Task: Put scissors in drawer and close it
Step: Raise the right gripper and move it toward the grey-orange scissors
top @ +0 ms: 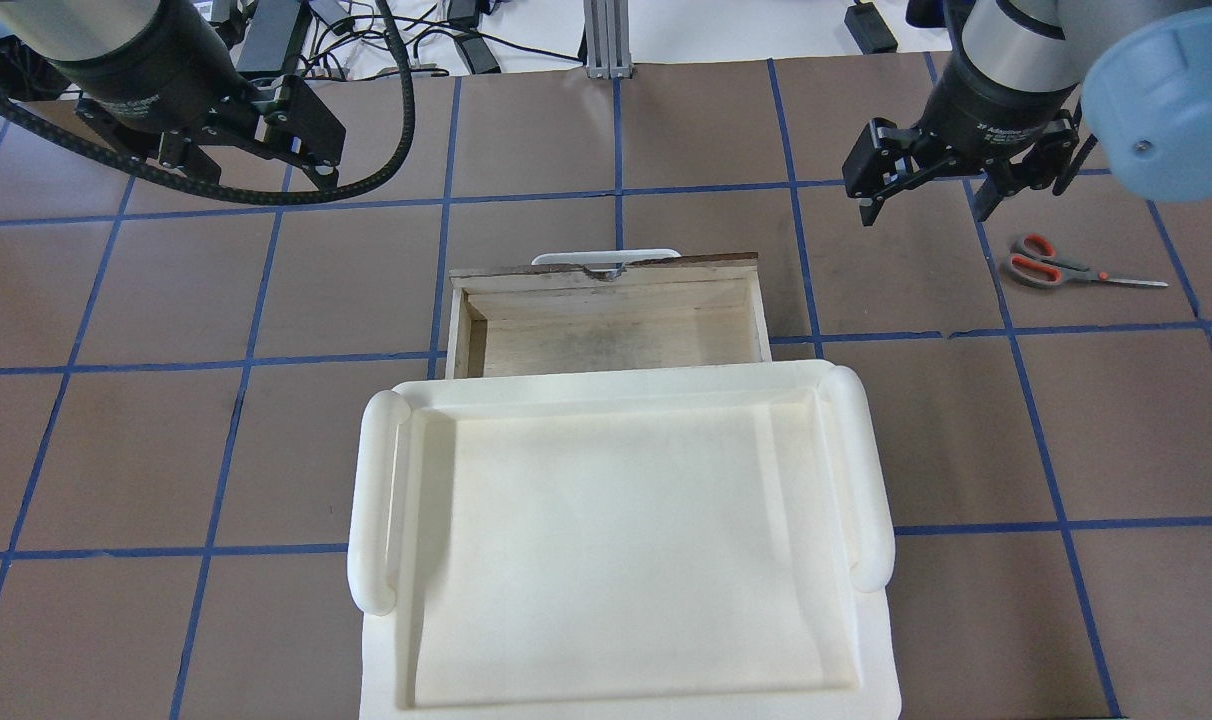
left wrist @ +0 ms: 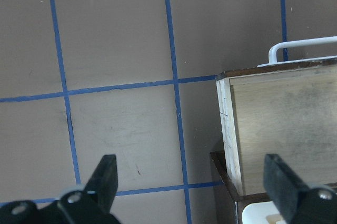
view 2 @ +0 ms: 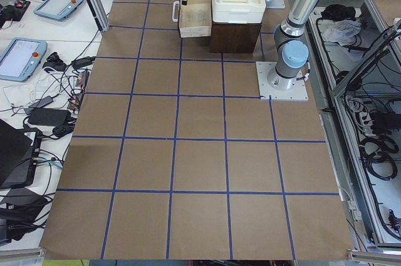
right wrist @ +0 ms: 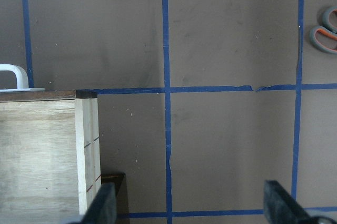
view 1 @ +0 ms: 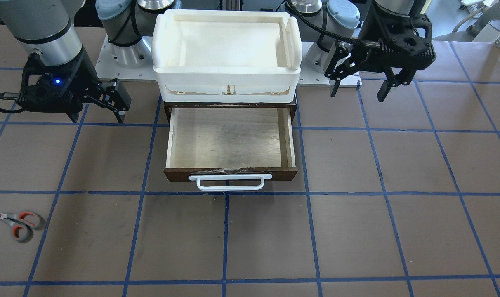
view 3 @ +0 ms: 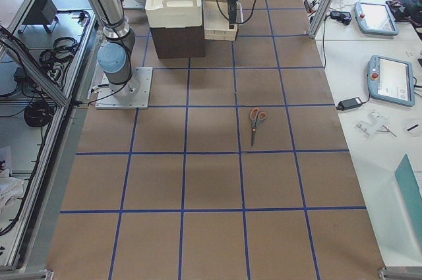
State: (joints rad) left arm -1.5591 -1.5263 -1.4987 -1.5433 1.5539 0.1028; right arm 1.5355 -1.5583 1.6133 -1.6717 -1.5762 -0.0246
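Note:
The scissors [view 1: 15, 225] lie flat on the brown table, grey handle loops lined orange-red, far out on my right arm's side; they also show in the overhead view [top: 1056, 266] and at the right wrist view's edge [right wrist: 326, 29]. The drawer [view 1: 231, 140] is pulled open and empty, with its white bar handle [view 1: 230, 182] facing away from me. My right gripper [view 1: 97, 119] [top: 926, 210] is open and empty, hovering between the drawer and the scissors. My left gripper [view 1: 357, 95] is open and empty, hovering beside the drawer's other side [left wrist: 192, 179].
A white foam tray [view 1: 227, 74] sits on top of the dark brown cabinet [view 2: 235, 34] that holds the drawer. Blue tape lines grid the table. Side tables with tablets and cables [view 3: 386, 79] stand beyond the table's far edge.

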